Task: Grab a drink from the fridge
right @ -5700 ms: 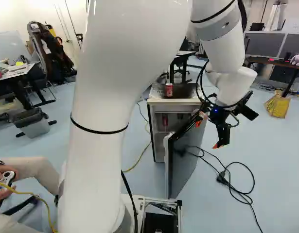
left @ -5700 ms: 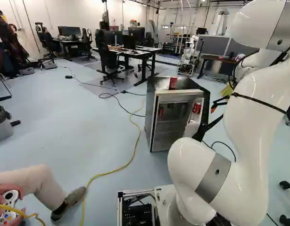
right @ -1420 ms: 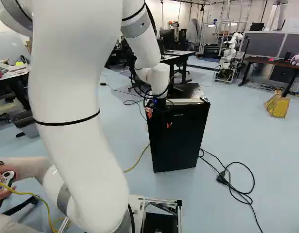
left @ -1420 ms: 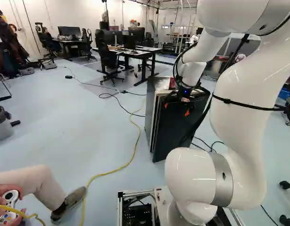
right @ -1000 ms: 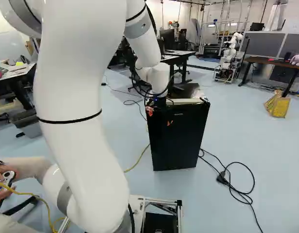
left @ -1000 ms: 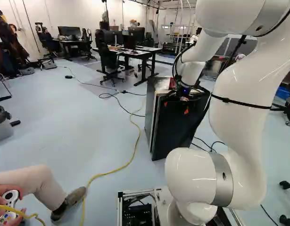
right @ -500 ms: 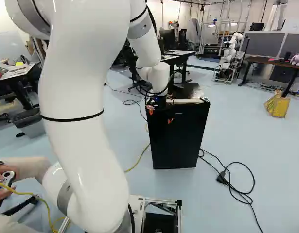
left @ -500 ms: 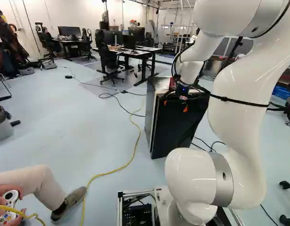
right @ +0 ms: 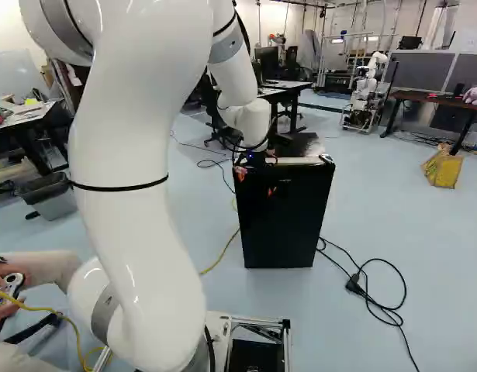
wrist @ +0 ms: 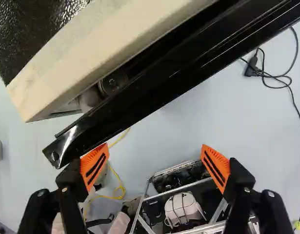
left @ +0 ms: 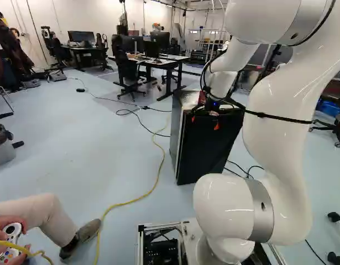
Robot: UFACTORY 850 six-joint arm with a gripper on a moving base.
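Open claw at the fridge door, drink out of its grasp

The claw (left: 205, 122) hung at the top of the black fridge door (left: 209, 152), its two fingers spread wide with nothing gripped between them. In the wrist view the orange pads (wrist: 95, 168) stood well apart, and the door's upper edge crossed ahead of the claw (wrist: 157, 165). One finger lay close by that edge; whether it touched could not be told.

The door stood slightly ajar. Through the narrow gap, ahead of the claw and beyond the door's edge, showed a round can end (wrist: 113, 83), apparently the drink, inside the fridge (left: 185, 98). A red object (left: 202, 97), partly hidden by the arm, sat on the fridge top, just behind the claw.

Below the claw and to its right, a black cable (right: 374, 296) lay coiled on the floor; below and to its left ran a yellow cable (left: 152, 186). Well beyond the claw, to its right, stood another robot (right: 365, 93), with a yellow bag (right: 442, 169) nearer and farther right.
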